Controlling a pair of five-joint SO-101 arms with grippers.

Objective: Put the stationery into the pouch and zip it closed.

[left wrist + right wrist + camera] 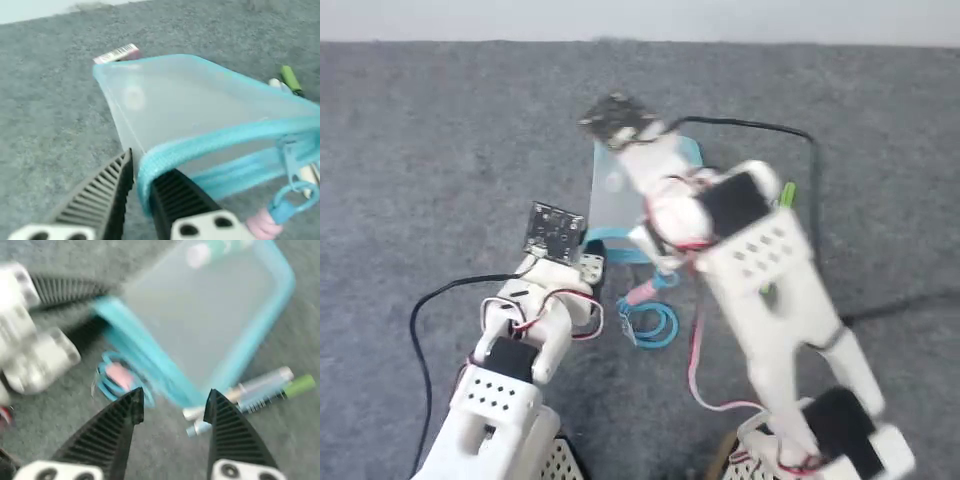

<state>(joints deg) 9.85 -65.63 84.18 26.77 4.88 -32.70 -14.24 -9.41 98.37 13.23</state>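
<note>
A translucent pouch (618,190) with a blue zipper edge lies mid-table. My left gripper (142,172) is shut on the pouch's (200,110) zipper-end corner; the high view shows it (592,265) at the near left corner. The zipper pull (290,150) hangs at the near edge, beside a pink item (262,225). Above the pouch's (210,315) near edge, my right gripper (175,400) hangs open with nothing between its fingers. Pens, one green-capped (260,390), lie just beside the pouch. The right arm (730,215) covers part of the pouch.
A blue cord loop (650,322) and the pink item (642,292) lie on the grey carpet near the pouch's mouth. A small labelled item (116,53) sits past the pouch's far corner. The green pen tip (787,193) shows right of the arm. Cables trail over the carpet.
</note>
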